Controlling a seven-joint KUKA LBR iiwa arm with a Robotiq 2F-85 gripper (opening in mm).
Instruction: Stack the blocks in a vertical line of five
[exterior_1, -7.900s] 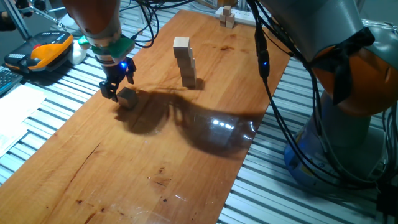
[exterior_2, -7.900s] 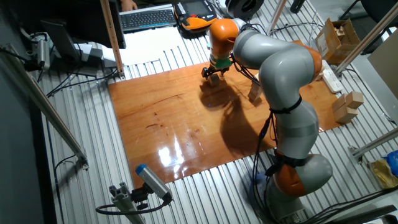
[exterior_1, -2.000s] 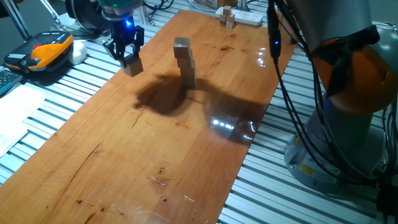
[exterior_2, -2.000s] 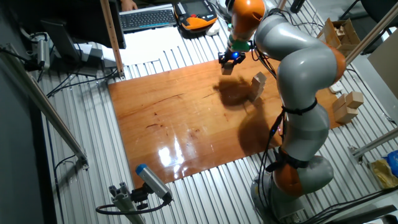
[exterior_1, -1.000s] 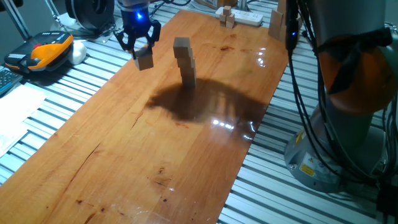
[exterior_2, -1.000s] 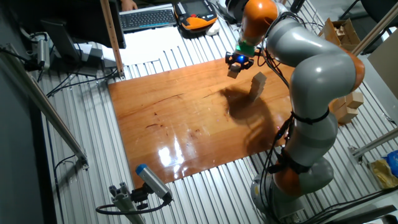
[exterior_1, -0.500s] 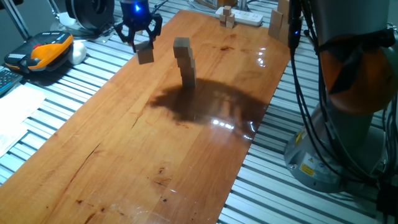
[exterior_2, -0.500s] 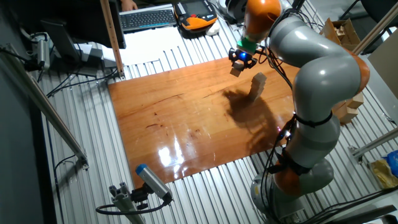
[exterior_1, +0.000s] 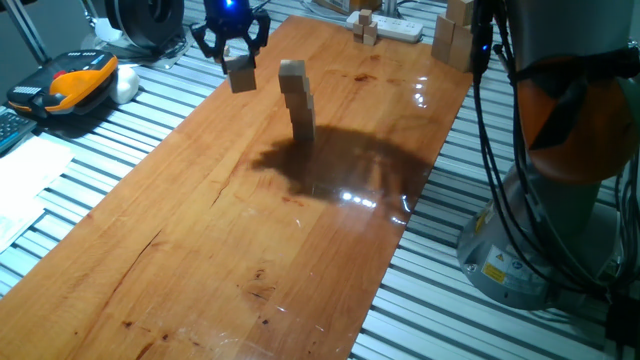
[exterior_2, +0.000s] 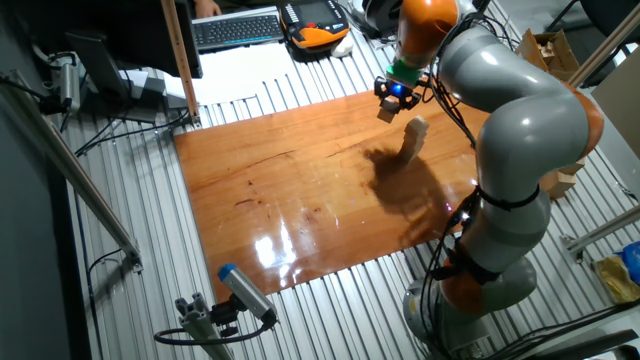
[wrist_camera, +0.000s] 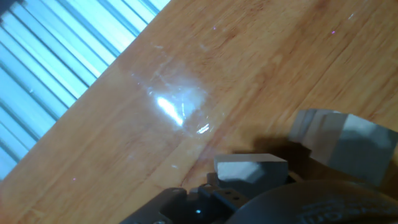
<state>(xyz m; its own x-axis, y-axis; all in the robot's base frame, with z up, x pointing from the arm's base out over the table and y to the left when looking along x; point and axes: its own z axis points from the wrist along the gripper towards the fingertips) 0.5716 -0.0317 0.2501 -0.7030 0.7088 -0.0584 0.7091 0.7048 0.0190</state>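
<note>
One block (exterior_1: 241, 76) sits clenched in the claw (exterior_1: 235, 62); only fixed views show the whole stack (exterior_1: 297, 99).

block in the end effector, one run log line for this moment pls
phase: carry | end effector: shut on block, in the air | stack: four blocks on board | next: likely place on stack
</note>
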